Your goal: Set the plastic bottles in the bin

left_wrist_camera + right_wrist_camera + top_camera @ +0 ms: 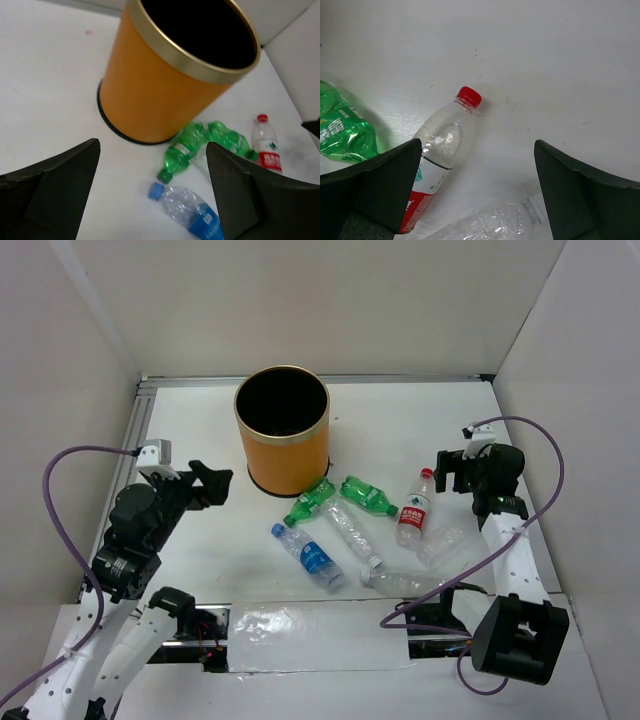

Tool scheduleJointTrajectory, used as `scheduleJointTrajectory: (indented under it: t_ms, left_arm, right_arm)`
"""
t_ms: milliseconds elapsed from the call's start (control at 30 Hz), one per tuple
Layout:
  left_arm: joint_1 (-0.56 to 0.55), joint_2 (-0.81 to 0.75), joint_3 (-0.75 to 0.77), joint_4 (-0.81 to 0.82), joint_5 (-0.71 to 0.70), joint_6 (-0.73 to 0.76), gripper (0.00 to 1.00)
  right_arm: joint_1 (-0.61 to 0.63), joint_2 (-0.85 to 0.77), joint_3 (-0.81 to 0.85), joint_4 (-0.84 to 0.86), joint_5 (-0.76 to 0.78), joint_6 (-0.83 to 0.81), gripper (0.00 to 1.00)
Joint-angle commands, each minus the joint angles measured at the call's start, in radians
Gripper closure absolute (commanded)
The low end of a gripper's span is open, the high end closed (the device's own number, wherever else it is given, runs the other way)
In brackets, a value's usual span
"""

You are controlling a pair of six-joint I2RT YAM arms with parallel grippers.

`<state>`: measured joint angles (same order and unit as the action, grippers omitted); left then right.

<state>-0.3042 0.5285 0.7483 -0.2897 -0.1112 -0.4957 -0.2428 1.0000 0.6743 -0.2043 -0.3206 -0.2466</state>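
On table [230,540], front-right of bin [285,455] | 7 btls lie loose: green btls [308,504], blue-label btl [308,555], red-label btl [413,510], clear btls [352,532] | bin inside dark, none seen in it | L gripper [218,483] & R gripper [447,475] both spread, empty | est: nothing binned, all left to do

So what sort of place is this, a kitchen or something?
Most likely a robot test bench in a lab, not a home. Two robot arms with purple cables are bolted to a white table boxed in by plain white panels, and the plastic bottles and orange bin look staged for practice.
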Motion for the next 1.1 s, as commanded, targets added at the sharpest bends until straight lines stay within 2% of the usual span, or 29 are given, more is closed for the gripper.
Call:
scheduleJointTrajectory:
  t_ms: [0, 100, 200, 300, 333, 367, 400, 433, 467, 500, 533, 567, 600, 667, 700, 733, 1000, 1067]
  left_arm:
    - [-0.035, 0.033, 0.025, -0.130, 0.140, -0.079, 0.00]
    - [-0.088, 0.086, 0.034, -0.169, 0.140, -0.130, 0.00]
    - [-0.174, 0.139, 0.008, -0.158, 0.128, -0.219, 0.00]
    - [-0.313, 0.230, 0.009, -0.170, -0.002, -0.346, 0.06]
    - [-0.347, 0.231, 0.019, -0.187, -0.002, -0.346, 0.09]
    - [-0.383, 0.244, 0.019, -0.204, -0.101, -0.381, 0.11]
    - [-0.416, 0.276, 0.035, -0.221, -0.145, -0.464, 0.16]
    - [-0.477, 0.300, 0.057, -0.279, -0.183, -0.522, 0.40]
    - [-0.507, 0.327, 0.071, -0.308, -0.235, -0.584, 0.52]
    - [-0.533, 0.359, 0.080, -0.328, -0.245, -0.631, 0.58]
    - [-0.559, 0.428, 0.091, -0.351, -0.254, -0.743, 0.58]
    - [-0.605, 0.462, 0.100, -0.373, -0.254, -0.801, 0.57]
    - [-0.627, 0.494, 0.100, -0.388, -0.268, -0.858, 0.35]
    - [-0.670, 0.557, 0.120, -0.422, -0.278, -1.025, 0.08]
    - [-0.702, 0.614, 0.120, -0.422, -0.291, -1.055, 0.00]
    - [-0.711, 0.639, 0.131, -0.401, -0.291, -1.095, 0.00]
    - [-0.693, 0.899, 0.118, -0.100, -0.167, -1.048, 0.00]
    - [-0.693, 0.978, 0.143, -0.072, -0.154, -1.025, 0.00]
  right_arm:
    - [-0.001, -0.012, 0.036, 0.009, -0.014, 0.015, 0.00]
    - [-0.001, -0.023, 0.027, -0.003, -0.066, 0.001, 0.00]
    - [-0.001, -0.014, 0.037, -0.064, -0.165, -0.115, 0.00]
    - [-0.021, 0.006, 0.062, -0.090, -0.234, -0.122, 0.00]
    - [-0.021, 0.006, 0.071, -0.090, -0.235, -0.122, 0.00]
    - [-0.021, 0.006, 0.071, -0.090, -0.235, -0.122, 0.00]
    - [-0.021, 0.006, 0.071, -0.090, -0.224, -0.094, 0.00]
    - [-0.021, 0.017, 0.071, -0.090, -0.210, -0.085, 0.00]
    - [-0.021, 0.028, 0.071, -0.090, -0.196, -0.076, 0.00]
    - [-0.030, 0.028, 0.082, -0.090, -0.183, -0.065, 0.00]
    - [-0.030, 0.043, 0.082, -0.090, -0.183, -0.065, 0.00]
    - [-0.030, 0.055, 0.082, -0.099, -0.183, -0.065, 0.00]
    - [-0.041, 0.055, 0.082, -0.109, -0.193, -0.056, 0.00]
    - [-0.041, 0.055, 0.082, -0.109, -0.205, -0.045, 0.00]
    - [-0.041, 0.055, 0.070, -0.098, -0.206, -0.045, 0.00]
    - [-0.041, 0.055, 0.070, -0.098, -0.206, -0.045, 0.00]
    - [-0.041, 0.074, 0.061, -0.098, -0.215, -0.054, 0.00]
    - [-0.041, 0.074, 0.051, -0.098, -0.224, -0.054, 0.00]
